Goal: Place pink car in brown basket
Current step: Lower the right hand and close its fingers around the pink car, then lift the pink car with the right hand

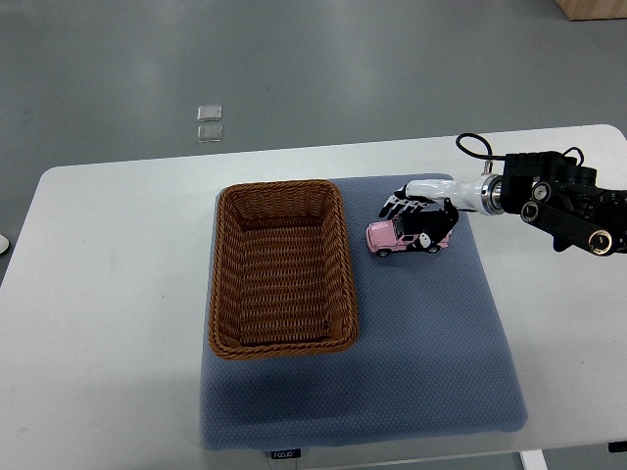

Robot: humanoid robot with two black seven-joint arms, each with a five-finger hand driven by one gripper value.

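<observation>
The pink car (392, 236), a small toy jeep, stands on the blue mat (421, 333) just right of the brown basket (224, 294). The basket is an oblong wicker one with nothing in it. My right hand (416, 217) reaches in from the right edge and is over the car's rear half. Its fingers (396, 205) come down along the car's far side and the black thumb lies against the near rear, so the hand is closed around the car. The car's wheels look to be on the mat. The left arm does not show.
The mat lies on a white table (108, 294) and the basket sits on the mat's left part. The right forearm (563, 201), with a black cable, spans the table's right side. Two small clear squares (209, 121) lie on the floor beyond.
</observation>
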